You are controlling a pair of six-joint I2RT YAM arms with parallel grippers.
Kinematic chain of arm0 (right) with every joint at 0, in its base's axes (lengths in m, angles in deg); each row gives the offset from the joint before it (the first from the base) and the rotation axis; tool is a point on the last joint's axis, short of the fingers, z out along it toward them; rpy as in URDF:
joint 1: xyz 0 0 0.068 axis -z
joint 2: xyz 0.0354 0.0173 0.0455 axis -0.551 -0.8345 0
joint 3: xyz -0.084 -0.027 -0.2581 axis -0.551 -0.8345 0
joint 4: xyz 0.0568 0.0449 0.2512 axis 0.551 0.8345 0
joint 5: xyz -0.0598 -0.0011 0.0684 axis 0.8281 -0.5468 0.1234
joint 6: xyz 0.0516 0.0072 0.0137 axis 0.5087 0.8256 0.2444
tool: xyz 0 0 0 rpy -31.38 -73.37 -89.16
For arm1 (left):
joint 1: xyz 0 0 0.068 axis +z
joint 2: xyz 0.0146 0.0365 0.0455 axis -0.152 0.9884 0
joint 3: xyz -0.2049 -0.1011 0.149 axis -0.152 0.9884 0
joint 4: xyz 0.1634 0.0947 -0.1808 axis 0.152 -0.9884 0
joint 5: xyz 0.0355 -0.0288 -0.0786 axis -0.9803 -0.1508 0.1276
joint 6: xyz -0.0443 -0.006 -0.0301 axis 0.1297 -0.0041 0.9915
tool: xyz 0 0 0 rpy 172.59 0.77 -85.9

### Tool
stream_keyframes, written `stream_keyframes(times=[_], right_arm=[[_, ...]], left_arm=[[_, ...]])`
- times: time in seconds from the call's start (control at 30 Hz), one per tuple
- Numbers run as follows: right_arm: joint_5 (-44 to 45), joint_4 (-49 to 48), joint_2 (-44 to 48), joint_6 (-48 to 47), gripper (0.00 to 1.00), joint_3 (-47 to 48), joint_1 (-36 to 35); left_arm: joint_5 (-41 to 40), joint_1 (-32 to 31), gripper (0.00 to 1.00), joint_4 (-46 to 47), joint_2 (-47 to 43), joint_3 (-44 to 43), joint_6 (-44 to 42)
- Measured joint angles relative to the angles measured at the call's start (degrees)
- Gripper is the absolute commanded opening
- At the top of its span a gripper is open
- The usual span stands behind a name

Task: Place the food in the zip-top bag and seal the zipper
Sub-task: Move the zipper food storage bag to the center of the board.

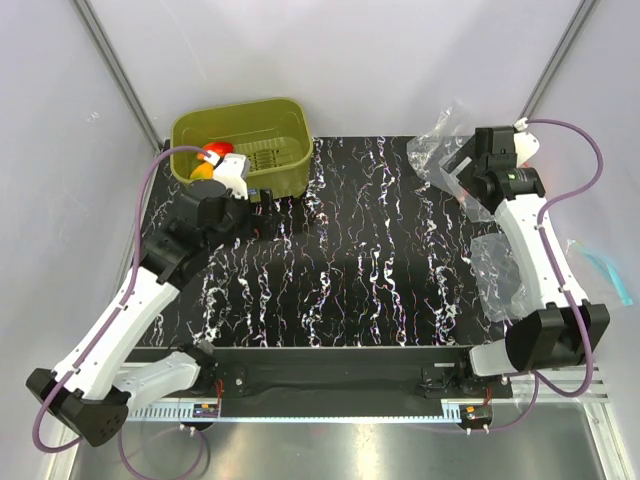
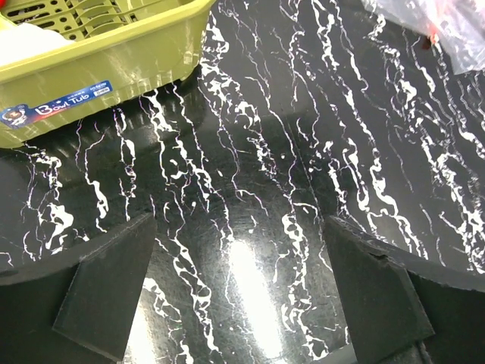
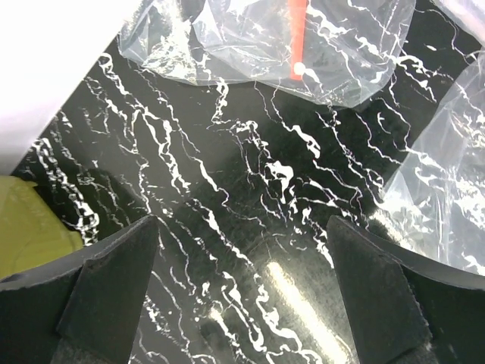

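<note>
The olive-green basket [image 1: 240, 145] stands at the counter's [image 1: 370, 250] far left corner. It is a glossy moulded plastic tub with rounded corners, a slotted floor and a small blue sticker [image 2: 57, 106] on its near wall. Inside it, at the left end, lie a red tomato [image 1: 213, 152] and an orange piece [image 1: 203, 170]. Something white [image 2: 30, 42] shows over the rim in the left wrist view, but what it is cannot be told.

Just in front of the basket, the left end effector [image 1: 270, 222] hangs over bare counter. Its matte black fingers [image 2: 106, 296] are spread wide, with nothing between them. The counter is black and polished, streaked with white marble veins.

At the far right lies the zip-top bag [image 1: 440, 150], thin, crinkled, clear film that catches the light. Its zipper [image 3: 297, 38] is a straight, thin red strip. The bag looks flat, and no food shows in it.

The right end effector [image 1: 468, 172] is poised just beside it over the counter. Its fingers [image 3: 379, 296] are also parted and hold nothing.

Nearer on the right lies another clear bag [image 1: 495, 275]. A light-blue strip [image 1: 605, 270] lies past the counter's right edge.
</note>
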Motion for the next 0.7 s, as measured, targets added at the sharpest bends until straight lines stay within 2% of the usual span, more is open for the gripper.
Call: stream_keyframes(times=[0.2, 0.27, 0.4, 0.7], right_arm=[[-0.11, -2.69, -7.02, -5.29, 0.97, 3.32, 0.44], [-0.63, -2.12, -12.00, -5.70, 0.96, 7.58, 1.36], [-1.11, -0.46, -27.47, -6.36, 0.97, 24.02, 4.07], [-1.77, 0.15, -47.30, -6.54, 0.97, 37.75, 6.86]], left_arm=[[1.09, 1.25, 0.99, 0.76, 1.53, -0.33, -1.62], [1.33, 1.70, 0.99, 1.09, 2.54, -0.98, -2.32], [1.40, 2.47, 0.99, 1.79, 3.85, -1.62, -3.65], [1.75, 3.34, 0.99, 0.70, 3.63, -1.66, -6.51]])
